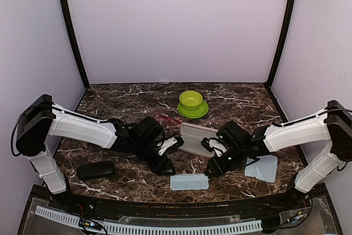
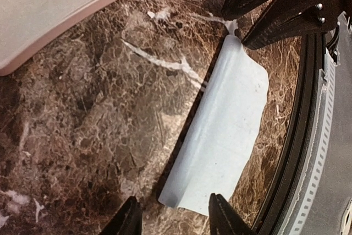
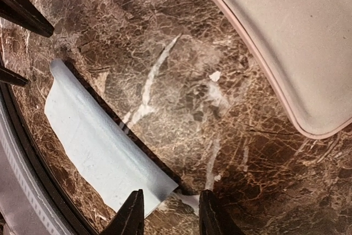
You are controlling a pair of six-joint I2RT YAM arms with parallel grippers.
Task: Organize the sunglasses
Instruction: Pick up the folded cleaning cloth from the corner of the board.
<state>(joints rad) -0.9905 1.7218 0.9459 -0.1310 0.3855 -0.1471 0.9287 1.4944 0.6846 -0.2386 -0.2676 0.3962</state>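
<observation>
The thin red-framed sunglasses (image 1: 168, 118) lie on the brown marble desk (image 1: 137, 97), just behind the left arm and beside the pink rounded hard case (image 1: 193, 137). I cannot pick out the black pair. At the front edge a pale blue cleaning cloth (image 1: 190, 182) lies flat. The left hand (image 2: 175, 219) and right hand (image 3: 168, 216) straddle its opposite ends, both released and grasping nothing. For an even lift, I judge both should pinch well onto the fabric together.

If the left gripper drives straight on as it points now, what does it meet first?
Probably the light blue cloth, its near end just ahead of the left gripper; beyond it sits the right gripper. Height unclear.
</observation>
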